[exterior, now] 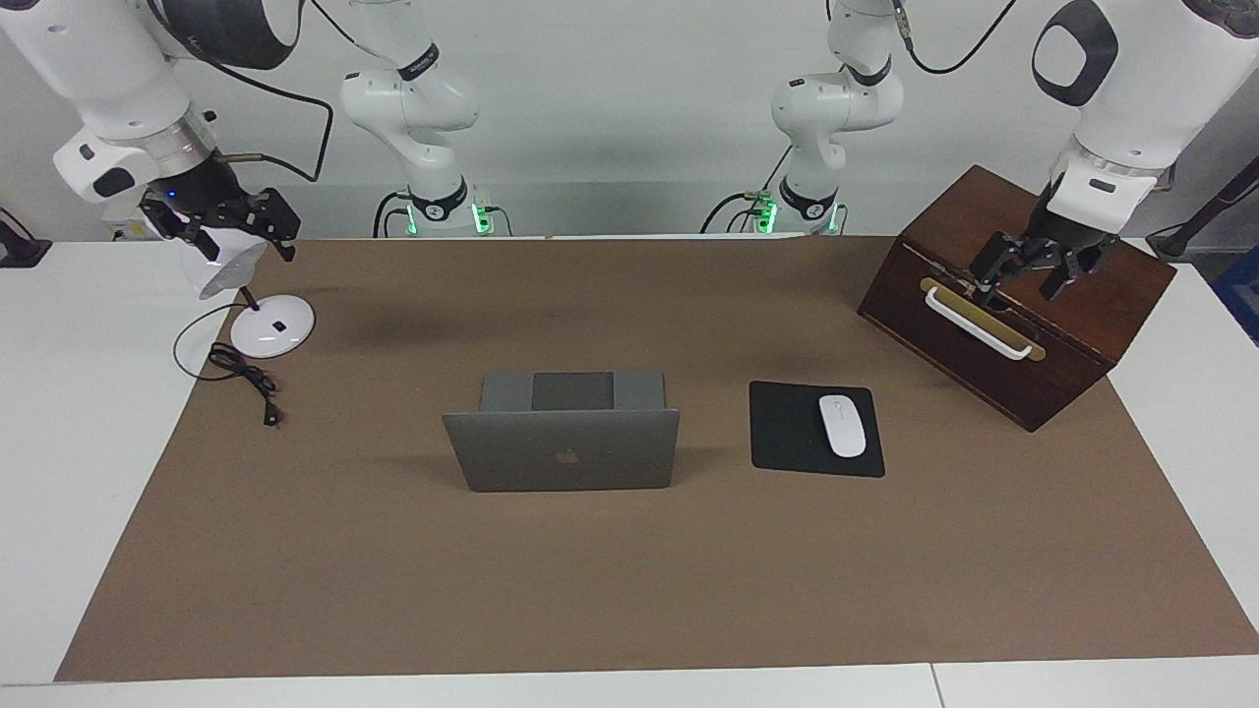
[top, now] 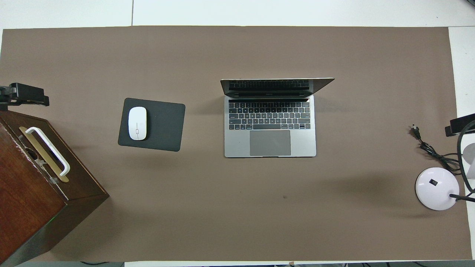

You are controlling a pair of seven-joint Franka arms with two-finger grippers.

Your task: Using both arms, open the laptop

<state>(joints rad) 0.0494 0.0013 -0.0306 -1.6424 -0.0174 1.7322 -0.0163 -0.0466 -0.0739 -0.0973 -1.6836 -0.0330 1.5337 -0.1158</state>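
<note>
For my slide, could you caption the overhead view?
Open laptop mid-table, mouse on pad, wooden box and lamp at the ends.

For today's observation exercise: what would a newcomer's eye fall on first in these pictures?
First, the thin silver-grey laptop standing open mid-table, dark keyboard showing. Beside it, toward the left arm's end, a white mouse lies on a black mouse pad. The left gripper hangs open over a dark wooden box; the right gripper is over a white desk lamp.
</note>
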